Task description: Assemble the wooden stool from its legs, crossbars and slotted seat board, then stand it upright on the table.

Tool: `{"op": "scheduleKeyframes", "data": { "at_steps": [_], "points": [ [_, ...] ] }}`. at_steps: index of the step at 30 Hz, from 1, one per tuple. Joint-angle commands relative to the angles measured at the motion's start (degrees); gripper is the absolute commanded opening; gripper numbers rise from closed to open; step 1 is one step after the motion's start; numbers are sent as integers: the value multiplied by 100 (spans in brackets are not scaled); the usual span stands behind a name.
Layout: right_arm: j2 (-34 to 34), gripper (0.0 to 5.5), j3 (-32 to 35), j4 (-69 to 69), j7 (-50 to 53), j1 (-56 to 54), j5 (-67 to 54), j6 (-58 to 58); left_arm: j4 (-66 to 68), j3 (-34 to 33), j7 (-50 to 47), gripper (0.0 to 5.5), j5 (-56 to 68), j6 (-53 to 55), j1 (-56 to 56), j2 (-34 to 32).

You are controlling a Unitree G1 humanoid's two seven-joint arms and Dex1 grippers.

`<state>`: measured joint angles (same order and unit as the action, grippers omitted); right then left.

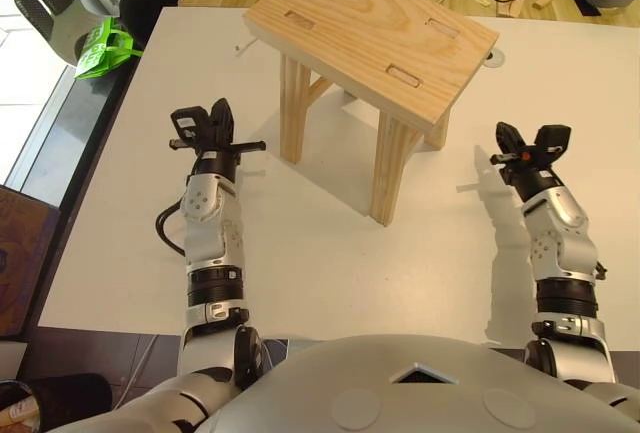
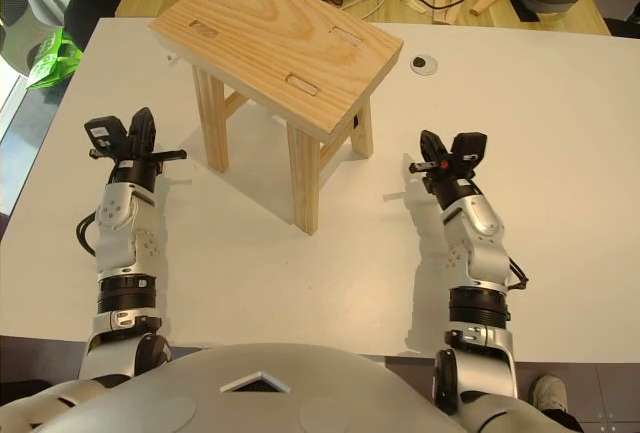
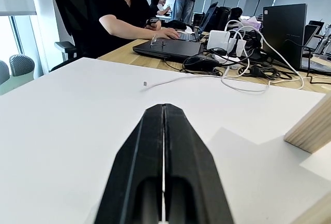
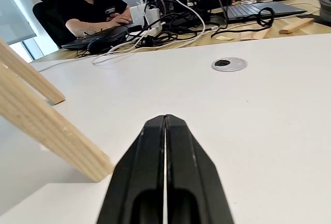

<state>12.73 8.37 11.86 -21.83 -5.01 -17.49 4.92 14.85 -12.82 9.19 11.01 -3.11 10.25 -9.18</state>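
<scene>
White surface (image 1: 320,253), pretty bare. The finished stool (image 1: 370,38) stands upright on it toward the far side, and a small round grommet (image 2: 424,63) sits in the surface just right of the stool.

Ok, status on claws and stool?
Left claw and right claw shut, empty, flanking the pale wooden four-legged stool. Stool assembled, upright on white table. Nothing between claws and stool.

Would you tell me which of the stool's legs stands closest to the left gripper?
The stool's leftmost leg, just beside the left gripper; the other visible legs stand farther toward the robot's right.
</scene>
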Motion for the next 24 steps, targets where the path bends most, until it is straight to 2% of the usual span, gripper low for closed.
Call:
{"op": "scheduleKeyframes", "data": {
  "at_steps": [1,13,24],
  "points": [
    [-38,0,-142,365,122,-141,414,-452,279,86,21,2,-135,-2,244,-120],
    [-65,0,-283,747,171,-180,827,-801,558,329,-333,2,-567,-568,440,-1],
    [-88,0,-235,812,383,-225,920,-983,403,339,80,2,-157,-292,403,63]
  ]
}}
